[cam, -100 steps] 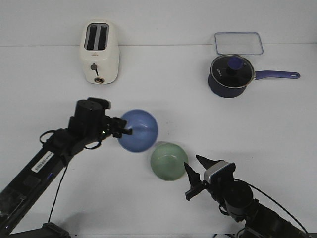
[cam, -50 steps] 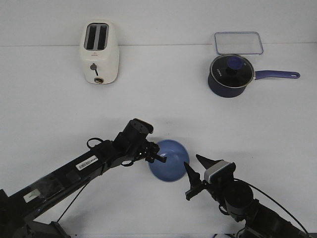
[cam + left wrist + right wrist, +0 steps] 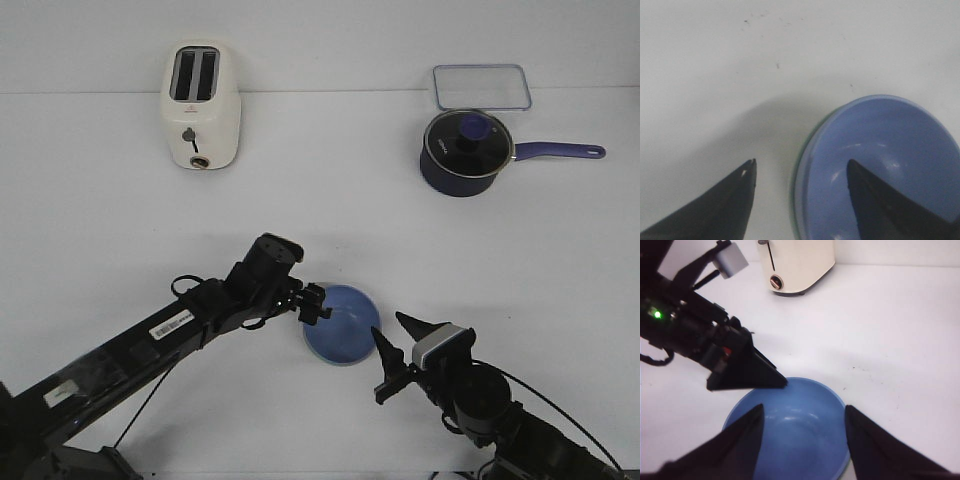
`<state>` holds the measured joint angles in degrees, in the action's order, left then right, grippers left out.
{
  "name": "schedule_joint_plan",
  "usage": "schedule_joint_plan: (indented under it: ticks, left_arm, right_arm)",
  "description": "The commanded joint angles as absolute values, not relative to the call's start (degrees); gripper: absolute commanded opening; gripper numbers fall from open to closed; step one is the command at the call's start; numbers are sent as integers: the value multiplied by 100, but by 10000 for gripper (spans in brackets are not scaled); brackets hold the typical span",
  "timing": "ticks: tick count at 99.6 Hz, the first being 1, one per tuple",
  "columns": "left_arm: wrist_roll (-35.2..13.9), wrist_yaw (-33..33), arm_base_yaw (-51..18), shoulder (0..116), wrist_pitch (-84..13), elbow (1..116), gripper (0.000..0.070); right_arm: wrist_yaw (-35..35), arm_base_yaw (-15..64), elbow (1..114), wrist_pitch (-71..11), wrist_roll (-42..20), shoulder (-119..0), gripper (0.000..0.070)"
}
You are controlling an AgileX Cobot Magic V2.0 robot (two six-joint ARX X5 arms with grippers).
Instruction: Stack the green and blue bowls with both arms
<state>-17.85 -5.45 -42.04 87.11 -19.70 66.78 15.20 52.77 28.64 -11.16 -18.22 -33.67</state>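
Observation:
The light blue bowl [image 3: 345,328] sits nested inside the green bowl, near the table's front centre. Of the green bowl only a thin rim [image 3: 793,192] shows under the blue one in the left wrist view. My left gripper [image 3: 318,304] is open at the blue bowl's left rim, one finger over the inside [image 3: 875,200] and one outside over the table; the rim lies between them untouched [image 3: 800,165]. My right gripper [image 3: 388,330] is open and empty just right of the bowls. In the right wrist view it [image 3: 804,410] hovers over the blue bowl [image 3: 800,440].
A cream toaster [image 3: 200,105] stands at the back left and also shows in the right wrist view [image 3: 797,265]. A dark navy lidded saucepan [image 3: 465,150] with its handle pointing right and a clear container [image 3: 480,87] are at the back right.
My left arm carried the blue bowl from the centre left down onto the green bowl, then opened and let it go. The right arm has not moved.

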Motion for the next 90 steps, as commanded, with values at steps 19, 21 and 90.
schedule_joint_plan:
  ticks: [19, 21, 90]
  left_arm:
    - [-934, 279, -4119, 6604, -2281, 6447, 341]
    - [-948, 338, -4115, 6431, -2248, 6307, 341]
    - [-1721, 642, -4093, 4668, -1009, 3673, 13]
  right_arm:
    - [1535, 5330, 2899, -1096, -1772, -3369, 339]
    - [1535, 5330, 2899, -1092, -1772, -3369, 339]
    - [1529, 5330, 2899, -1022, -1793, -3369, 9]
